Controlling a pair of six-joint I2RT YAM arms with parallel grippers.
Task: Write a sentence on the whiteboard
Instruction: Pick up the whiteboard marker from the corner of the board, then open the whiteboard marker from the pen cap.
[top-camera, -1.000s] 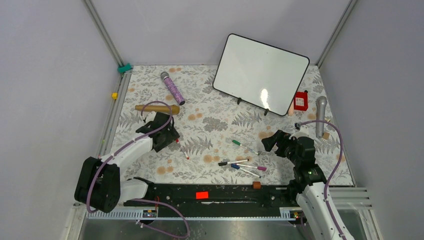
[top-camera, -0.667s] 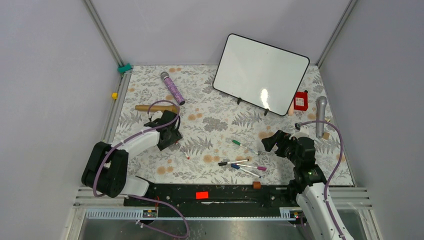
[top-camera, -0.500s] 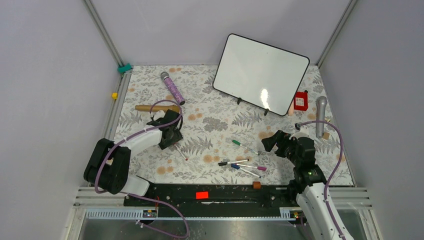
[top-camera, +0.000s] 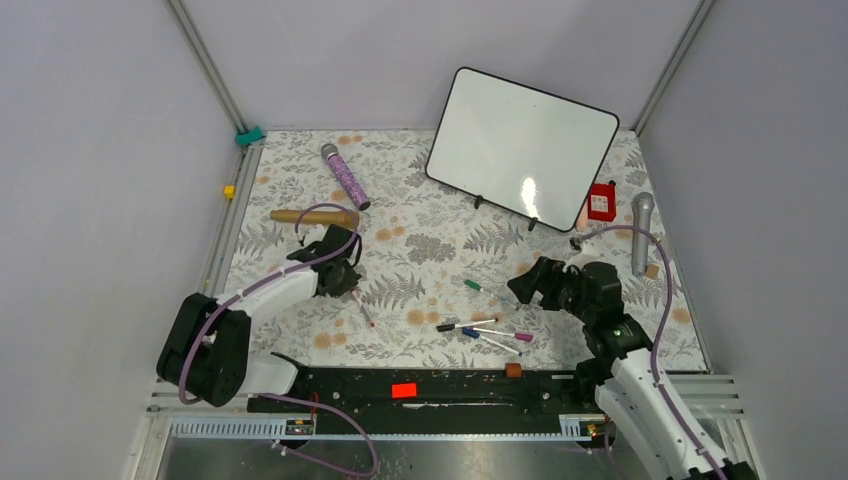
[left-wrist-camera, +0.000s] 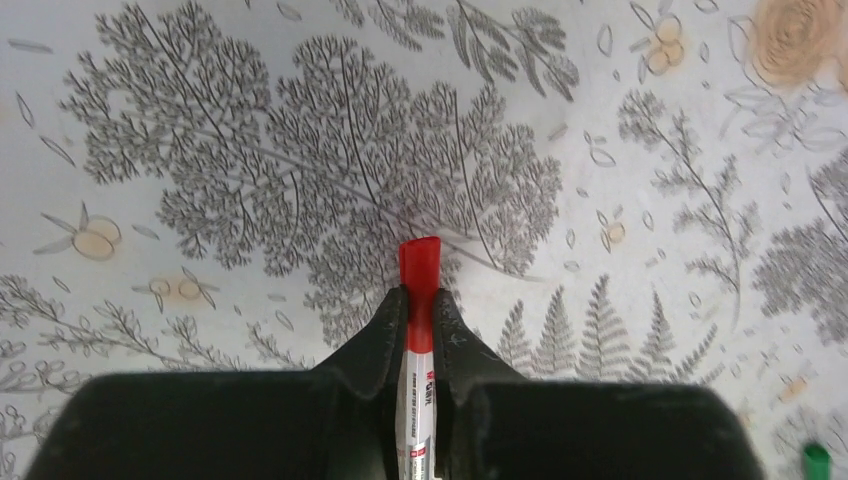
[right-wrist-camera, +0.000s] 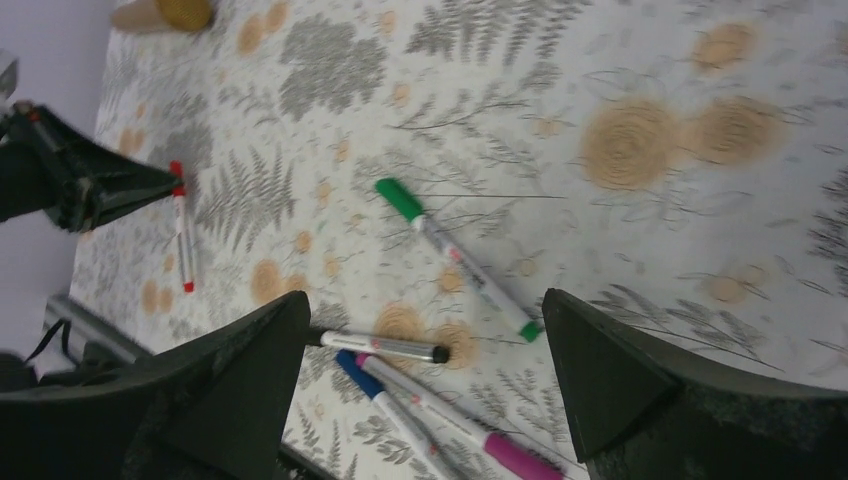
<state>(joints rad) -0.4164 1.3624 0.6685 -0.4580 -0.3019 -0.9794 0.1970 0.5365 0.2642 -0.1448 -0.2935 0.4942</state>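
Observation:
The whiteboard (top-camera: 522, 150) stands tilted at the back right, its face blank, so no sentence is in view. My left gripper (top-camera: 345, 281) (left-wrist-camera: 419, 300) is low over the flowered cloth and shut on a red marker (left-wrist-camera: 419, 262) (top-camera: 364, 311). The marker's red cap sticks out past the fingertips. In the right wrist view the red marker (right-wrist-camera: 181, 235) shows beside the left gripper (right-wrist-camera: 95, 188). My right gripper (top-camera: 527, 283) (right-wrist-camera: 425, 300) hangs open above several loose markers: green (top-camera: 488, 292) (right-wrist-camera: 455, 255), black (right-wrist-camera: 380, 345), blue (right-wrist-camera: 385, 410) and magenta (right-wrist-camera: 470, 430).
A purple patterned cylinder (top-camera: 345, 176) and a wooden rolling pin (top-camera: 314, 216) lie behind the left gripper. A red box (top-camera: 601, 202) and a grey microphone (top-camera: 641, 232) sit right of the whiteboard. A small brown cube (top-camera: 513, 370) rests by the front rail.
The left gripper slid a little to the right and closed on the red marker. The right gripper shifted slightly left and stayed open.

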